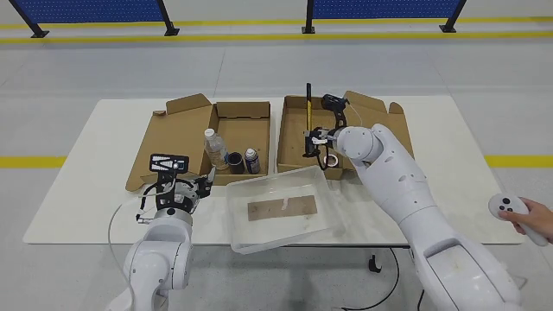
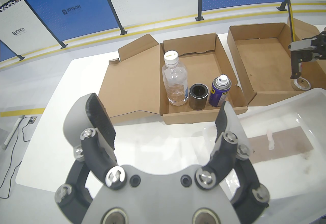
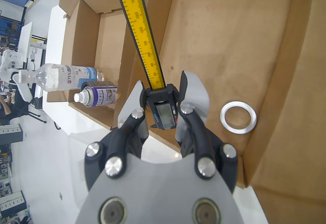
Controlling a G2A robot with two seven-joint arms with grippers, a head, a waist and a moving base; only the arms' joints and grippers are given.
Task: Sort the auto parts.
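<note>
The right gripper (image 3: 163,88) is clamped on the digital caliper (image 3: 142,28), its two fingers pressing the sides of the black display head. The yellow scale runs straight away from the fingers, up past the edge of the right cardboard box (image 3: 229,31). From the left wrist view the caliper stands close to upright over that box, which holds a flat metal ring (image 3: 238,117). Whether the tip touches the cardboard cannot be told. The ring lies flat in the box's near corner, below the gripper and apart from the caliper. In the top view a dark part of the right gripper shows over the far side of this box.

The left cardboard box (image 2: 196,62) holds three things standing in a row along its near wall: a clear plastic bottle (image 2: 174,82) with a white cap, a short black cylinder (image 2: 198,96) open at the top, and a blue spray can (image 2: 220,91). The three stand just beside one another.

A clear plastic tray (image 1: 259,242) rests on the white table (image 1: 104,181) in front of both boxes, and a brown rectangle shows through its floor.

The left gripper (image 2: 160,105) is spread wide and holds nothing. It hangs over the table's near side, beside the tray and well apart from the caliper.
</note>
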